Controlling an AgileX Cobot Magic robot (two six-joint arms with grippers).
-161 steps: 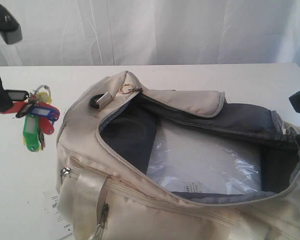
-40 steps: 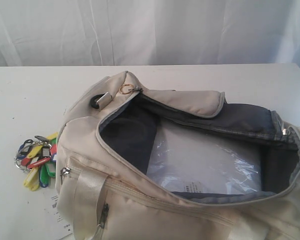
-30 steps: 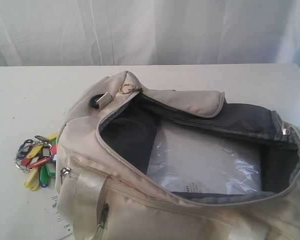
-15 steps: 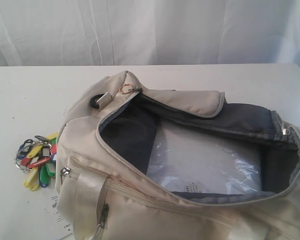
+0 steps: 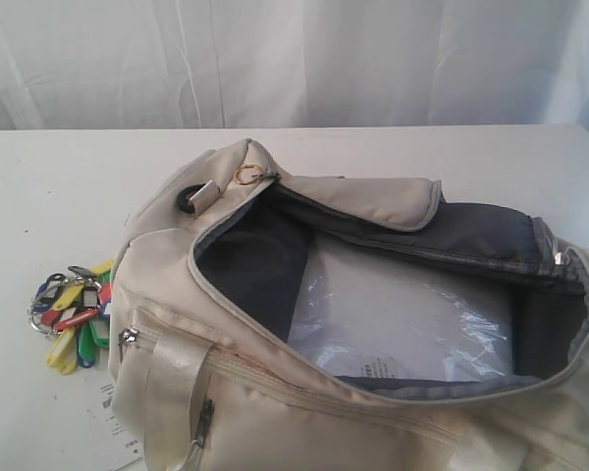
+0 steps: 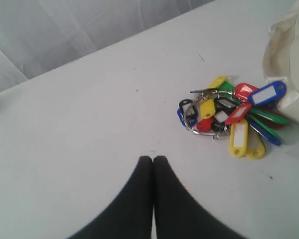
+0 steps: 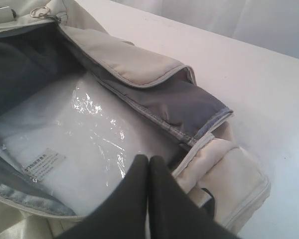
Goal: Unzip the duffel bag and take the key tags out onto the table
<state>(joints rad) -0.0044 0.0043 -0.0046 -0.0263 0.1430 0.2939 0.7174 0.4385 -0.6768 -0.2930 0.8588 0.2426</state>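
The cream duffel bag (image 5: 226,392) lies unzipped on the white table (image 5: 59,186), its dark grey lining showing. The key tags (image 5: 71,314), a bunch in red, yellow, green and blue, rest on the table just left of the bag. In the left wrist view the key tags (image 6: 234,117) lie ahead of my left gripper (image 6: 153,159), which is shut and empty and held apart from them. My right gripper (image 7: 148,159) is shut and empty above the duffel bag (image 7: 124,55) near its open end. Neither gripper shows in the exterior view.
A clear plastic packet (image 5: 402,314) with a white sheet lies inside the bag; the right wrist view shows the packet (image 7: 74,129) too. A white barcode label (image 5: 113,412) lies on the table by the bag's front corner. A curtain (image 5: 294,59) hangs behind.
Earlier the left gripper held the key tags in the air at the left and the right arm showed at the right edge. Since then the tags lie on the table, and both arms have left the exterior view.
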